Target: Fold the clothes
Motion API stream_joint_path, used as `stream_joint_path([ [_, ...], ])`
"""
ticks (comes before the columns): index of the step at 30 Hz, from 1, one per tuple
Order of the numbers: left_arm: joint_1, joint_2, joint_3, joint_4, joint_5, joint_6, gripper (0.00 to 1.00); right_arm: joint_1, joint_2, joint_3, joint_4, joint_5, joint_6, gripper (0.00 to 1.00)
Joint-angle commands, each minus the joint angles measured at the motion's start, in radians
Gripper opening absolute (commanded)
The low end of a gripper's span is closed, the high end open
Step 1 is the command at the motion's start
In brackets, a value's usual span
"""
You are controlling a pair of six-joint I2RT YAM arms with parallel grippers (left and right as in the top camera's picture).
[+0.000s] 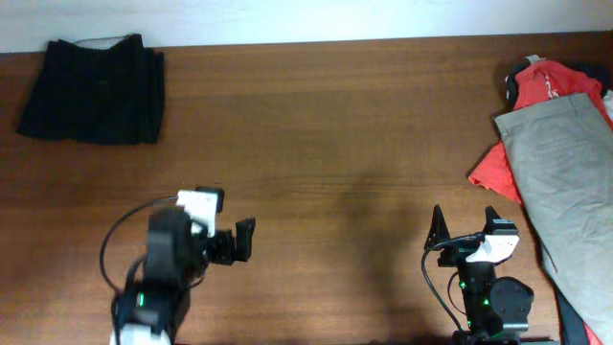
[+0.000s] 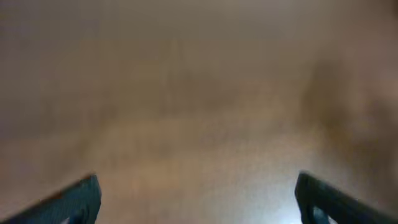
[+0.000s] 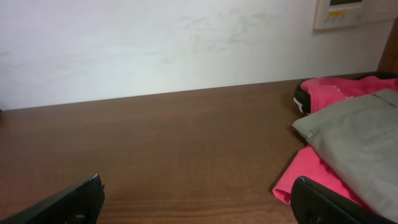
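Note:
A folded black garment [image 1: 94, 88] lies at the table's far left corner. Khaki-grey trousers [image 1: 565, 182] lie over a red garment [image 1: 498, 168] in a pile at the right edge; both show in the right wrist view, trousers [image 3: 360, 143] on red garment [image 3: 311, 174]. My left gripper [image 1: 244, 240] is open and empty near the front left, over bare wood [image 2: 198, 193]. My right gripper [image 1: 465, 222] is open and empty at the front right, just left of the pile [image 3: 198, 199].
The brown wooden table [image 1: 326, 134] runs to a white wall [image 3: 155, 43] at the back. A wall panel [image 3: 351, 12] hangs at the upper right. A dark item [image 1: 517, 81] sits under the red garment at the far right.

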Motion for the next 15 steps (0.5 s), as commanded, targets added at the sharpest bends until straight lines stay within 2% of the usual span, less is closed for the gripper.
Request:
stream_joint_path([
  [1,0.009,-0.333,-0.159,0.073,-0.001,-0.001,0.99,-0.007,-0.007,-0.006,-0.004,-0.013,0.000,0.99],
  [5,0.019,-0.558,-0.261,0.084,-0.027,0.006,0.99,-0.007,-0.007,-0.006,-0.004,-0.013,0.000,0.99],
  [7,0.083,-0.631,-0.322,0.101,-0.026,0.006,0.99,-0.007,-0.007,-0.006,-0.004,-0.013,0.000,0.99],
  [15,0.199,-0.770,-0.449,0.290,-0.054,0.006,0.99,-0.007,-0.007,-0.006,-0.004,-0.013,0.000,0.99],
])
